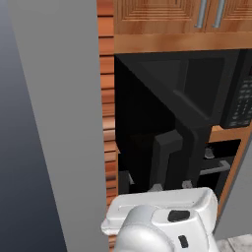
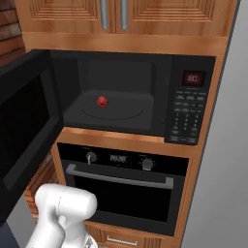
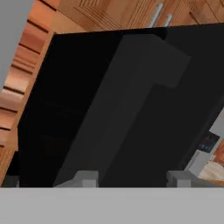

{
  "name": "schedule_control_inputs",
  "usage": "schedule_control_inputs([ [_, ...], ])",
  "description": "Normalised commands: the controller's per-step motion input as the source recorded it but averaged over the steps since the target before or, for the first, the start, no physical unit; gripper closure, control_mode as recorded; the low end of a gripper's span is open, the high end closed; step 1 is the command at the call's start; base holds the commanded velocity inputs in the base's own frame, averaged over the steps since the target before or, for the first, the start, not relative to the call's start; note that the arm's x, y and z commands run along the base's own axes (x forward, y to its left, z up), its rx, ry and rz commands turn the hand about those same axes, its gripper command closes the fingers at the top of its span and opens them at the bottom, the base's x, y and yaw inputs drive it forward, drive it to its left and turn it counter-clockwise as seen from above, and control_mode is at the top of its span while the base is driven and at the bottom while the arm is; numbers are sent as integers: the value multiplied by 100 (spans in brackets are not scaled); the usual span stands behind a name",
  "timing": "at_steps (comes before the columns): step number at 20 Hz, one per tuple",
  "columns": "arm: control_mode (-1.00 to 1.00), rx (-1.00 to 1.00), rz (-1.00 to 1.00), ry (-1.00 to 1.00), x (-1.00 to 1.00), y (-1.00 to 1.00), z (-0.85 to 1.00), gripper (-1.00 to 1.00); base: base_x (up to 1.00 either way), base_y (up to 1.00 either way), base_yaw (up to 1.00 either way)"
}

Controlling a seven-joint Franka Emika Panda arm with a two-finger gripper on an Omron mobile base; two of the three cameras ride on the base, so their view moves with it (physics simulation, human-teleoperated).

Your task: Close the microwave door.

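Clearly the microwave (image 2: 131,97) is wide open, its door (image 2: 26,131) swung out at the left edge of the cabinet front, with the gripper (image 3: 133,177) spread and just before the bar handle (image 3: 127,100). A glancing push could slide off that glossy panel. Inside sits a red object (image 2: 101,101); the oven (image 2: 123,189) is below.

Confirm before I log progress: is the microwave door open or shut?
Open: the microwave door swings out leftward, exposing the cavity and a red item.
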Motion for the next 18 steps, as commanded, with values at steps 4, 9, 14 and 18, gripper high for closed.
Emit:
schedule_control_inputs([
  [4,-100,1,-19,-10,4,-94,-10,-100,0,0,0],
  [9,-100,6,-10,-17,-5,-100,0,-100,0,0,0],
  [14,-100,4,-5,-9,17,-100,0,-100,0,0,0],
  [18,-100,6,-4,-1,38,-100,0,-100,0,0,0],
])
